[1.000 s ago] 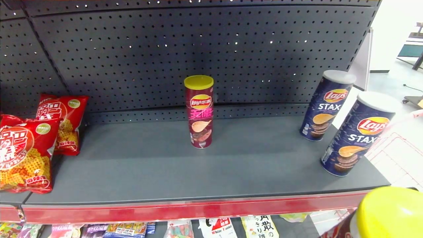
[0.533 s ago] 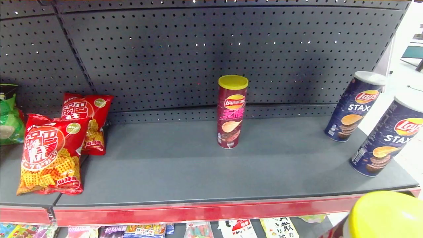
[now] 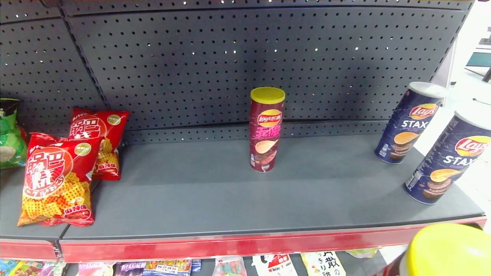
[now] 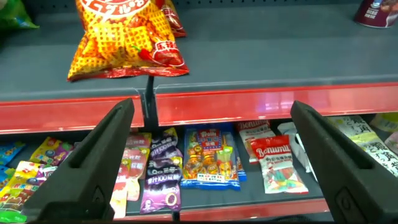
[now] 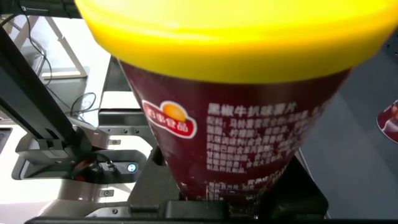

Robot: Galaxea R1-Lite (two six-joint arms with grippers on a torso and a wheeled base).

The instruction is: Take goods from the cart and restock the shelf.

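"Held can (image 5: 236,124): where is it, measured from the standing can (image 3: 266,130)?"

"Well to that can's right, lower and nearer the robot, in front of the red lip (image 3: 230,243) of the shelf (image 3: 191,191). Its yellow lid hides part of the lip. The right gripper (image 5: 227,198) has its fingers closed around the base."

"So it isn't stocked yet?"

"No. I judge the job partway. One matching can stands upright on the shelf, with two blue cans (image 3: 408,122) to its right, red snack bags (image 3: 57,180) to its left and bare board on both sides."

"And the left gripper (image 4: 211,168)?"

"Its fingers are spread wide and hold nothing. It sits low, to the standing can's left, facing the red lip. What's left is to lift the held can over the lip, set it beside the standing can and let go. How much the cart holds I cannot tell."
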